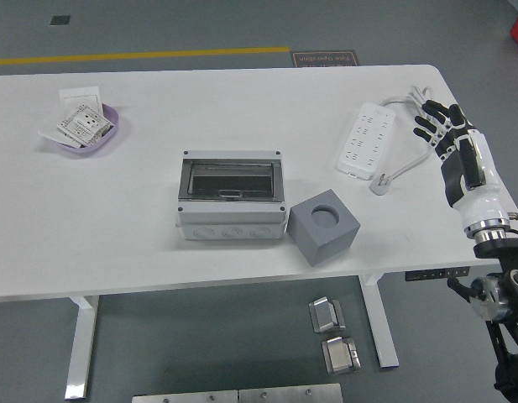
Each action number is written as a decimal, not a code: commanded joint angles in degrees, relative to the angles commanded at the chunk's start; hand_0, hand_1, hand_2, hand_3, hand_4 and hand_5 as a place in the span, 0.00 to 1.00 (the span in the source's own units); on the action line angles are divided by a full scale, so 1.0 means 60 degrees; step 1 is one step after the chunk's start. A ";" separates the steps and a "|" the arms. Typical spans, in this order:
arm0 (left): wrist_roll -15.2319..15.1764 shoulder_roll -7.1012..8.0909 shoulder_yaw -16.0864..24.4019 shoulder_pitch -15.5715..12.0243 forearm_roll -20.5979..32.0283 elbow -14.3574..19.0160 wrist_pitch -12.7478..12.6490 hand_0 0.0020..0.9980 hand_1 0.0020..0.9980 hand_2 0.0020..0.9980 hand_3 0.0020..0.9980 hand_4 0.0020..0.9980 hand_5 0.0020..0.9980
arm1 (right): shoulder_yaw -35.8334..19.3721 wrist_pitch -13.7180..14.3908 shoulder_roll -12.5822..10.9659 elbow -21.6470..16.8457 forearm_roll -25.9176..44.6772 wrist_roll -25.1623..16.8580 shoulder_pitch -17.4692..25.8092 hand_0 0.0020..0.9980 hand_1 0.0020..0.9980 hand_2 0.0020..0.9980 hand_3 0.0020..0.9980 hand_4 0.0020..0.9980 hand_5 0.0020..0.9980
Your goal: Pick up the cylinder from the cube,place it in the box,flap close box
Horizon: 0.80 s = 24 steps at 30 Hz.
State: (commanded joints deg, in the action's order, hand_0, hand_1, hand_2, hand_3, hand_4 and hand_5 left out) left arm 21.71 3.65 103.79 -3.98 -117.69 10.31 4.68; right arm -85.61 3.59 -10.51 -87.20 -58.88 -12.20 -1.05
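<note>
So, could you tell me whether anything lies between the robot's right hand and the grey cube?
Yes, a white plug and its cord do. The right hand hangs open over the table's right edge, above the cable beside the white power strip. The strip lies further back than the straight line down-left to the grey cube, which roughly crosses the plug and cord.
</note>
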 joint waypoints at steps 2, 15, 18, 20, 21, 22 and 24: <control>-0.0011 -0.0002 -0.0024 0.0000 0.0024 0.0000 -0.0013 0.74 0.76 0.71 0.80 0.77 0.50 | 0.0017 -0.0042 0.0054 0.0095 0.0196 -0.0050 -0.0042 0.83 0.82 0.88 0.81 1.00 0.87; -0.0075 0.0022 -0.0114 0.0019 0.0125 0.0000 -0.0063 0.74 0.76 0.71 0.80 0.77 0.50 | 0.0161 -0.0368 0.0166 0.0212 0.1088 -0.0112 -0.0008 0.83 0.80 0.85 0.88 1.00 0.89; -0.0082 0.0033 -0.0145 0.0030 0.0163 0.0000 -0.0063 0.74 0.76 0.71 0.80 0.77 0.50 | 0.0188 -0.0435 0.0158 0.0177 0.1041 -0.0072 0.0008 0.84 0.79 0.84 0.87 1.00 0.89; -0.0079 0.0044 -0.0148 0.0030 0.0170 0.0000 -0.0062 0.74 0.76 0.71 0.80 0.77 0.50 | 0.0201 -0.0463 0.0147 0.0154 0.0979 -0.0045 0.0003 0.84 0.79 0.84 0.87 1.00 0.89; -0.0077 0.0050 -0.0151 0.0033 0.0176 0.0000 -0.0061 0.74 0.76 0.71 0.80 0.77 0.50 | 0.0211 -0.0458 0.0140 0.0145 0.0957 -0.0036 -0.0002 0.84 0.79 0.84 0.87 1.00 0.89; -0.0076 0.0054 -0.0159 0.0039 0.0186 0.0000 -0.0059 0.74 0.76 0.71 0.80 0.77 0.50 | 0.0223 -0.0427 0.0134 0.0145 0.0965 -0.0039 -0.0009 0.84 0.79 0.84 0.87 1.00 0.89; -0.0081 0.0061 -0.0208 0.0057 0.0236 0.0000 -0.0047 0.74 0.76 0.71 0.81 0.77 0.50 | 0.0240 -0.0362 0.0130 0.0171 0.1018 -0.0051 -0.0024 0.84 0.79 0.84 0.85 1.00 0.90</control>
State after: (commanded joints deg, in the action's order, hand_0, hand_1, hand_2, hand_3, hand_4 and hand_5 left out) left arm 21.23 4.02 102.54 -3.64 -116.27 10.31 4.40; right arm -84.17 1.42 -9.72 -86.17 -52.77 -12.51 -1.20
